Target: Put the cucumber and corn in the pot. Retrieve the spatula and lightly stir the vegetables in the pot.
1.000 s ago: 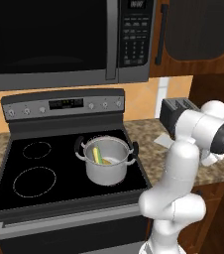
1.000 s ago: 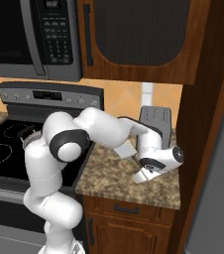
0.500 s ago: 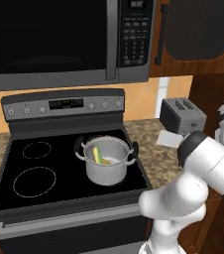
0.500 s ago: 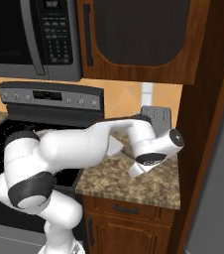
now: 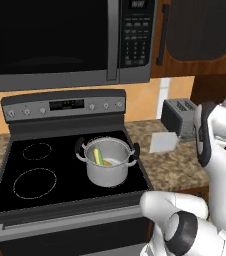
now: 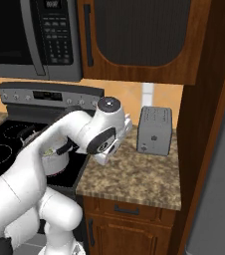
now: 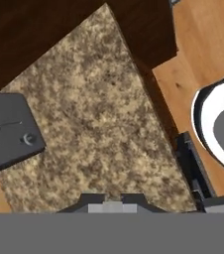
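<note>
A: The kitchen is dark wood cabinets over a speckled granite counter (image 6: 134,174), with a black stove (image 5: 60,170) under a microwave (image 5: 70,40). How much open room is there?

B: In the right base view the counter runs bare from the stove's right edge to the wooden wall at 3 o'clock. A grey toaster (image 6: 154,130) stands at the back, toward 3 o'clock from the hand. The front edge of the granite drops to a cabinet drawer.

A: And from the hand view?

B: Bare granite (image 7: 94,124) across the middle, its edge running diagonally down toward 5 o'clock, wood floor beyond it. The toaster's corner (image 7: 7,129) sits at 9 o'clock.

A: The pot?

B: The pot (image 5: 108,162) stands on the stove near its right edge, steel, with looped handles at 9 and 3 o'clock. Inside, the cucumber (image 5: 98,156) leans as a green stick and the corn (image 5: 107,162) lies just beside it, yellow, toward 4 o'clock.

A: The spatula?

B: A pale grey blade (image 5: 163,142) shows over the counter just in front of the toaster in the left base view, at 3 o'clock from the pot. Its handle is hidden.

A: The gripper?

B: The gripper (image 7: 112,202) is clenched tight. The pictures don't show what it is clamped on, if anything. The hand hangs above the counter between stove and toaster.
</note>
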You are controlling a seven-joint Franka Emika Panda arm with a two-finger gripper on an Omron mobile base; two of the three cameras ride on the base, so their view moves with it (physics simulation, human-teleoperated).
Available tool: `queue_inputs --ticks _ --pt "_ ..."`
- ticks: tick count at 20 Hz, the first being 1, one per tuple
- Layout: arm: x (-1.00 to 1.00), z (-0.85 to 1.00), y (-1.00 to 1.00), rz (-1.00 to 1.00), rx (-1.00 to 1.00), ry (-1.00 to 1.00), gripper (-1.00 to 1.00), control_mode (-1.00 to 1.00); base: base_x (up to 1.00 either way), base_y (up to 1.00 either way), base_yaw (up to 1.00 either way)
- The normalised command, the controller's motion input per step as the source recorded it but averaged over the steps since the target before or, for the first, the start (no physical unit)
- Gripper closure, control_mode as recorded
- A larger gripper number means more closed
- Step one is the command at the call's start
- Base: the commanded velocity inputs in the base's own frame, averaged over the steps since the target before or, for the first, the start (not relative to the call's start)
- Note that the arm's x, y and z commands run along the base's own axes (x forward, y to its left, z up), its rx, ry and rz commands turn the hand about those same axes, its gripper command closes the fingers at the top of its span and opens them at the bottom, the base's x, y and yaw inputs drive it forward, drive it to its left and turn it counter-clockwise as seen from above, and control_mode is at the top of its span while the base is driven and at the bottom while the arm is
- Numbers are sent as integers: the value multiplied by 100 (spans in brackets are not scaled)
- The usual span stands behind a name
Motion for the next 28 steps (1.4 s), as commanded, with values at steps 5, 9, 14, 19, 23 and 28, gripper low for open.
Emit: queue_inputs --ticks 5,9,14,19,23,28 --pt "-11 100 68 2 -47 -14 100 -100 0 0 0" --pt "3 82 95 2 -45 -2 100 -100 0 0 0" --pt "14 62 100 7 -29 3 100 -100 0 0 0" --pt "22 19 97 8 -22 28 100 -100 0 0 0" --pt "22 6 84 9 -14 39 100 -100 0 0 0" --pt "0 70 75 4 -11 17 100 -100 0 0 0"
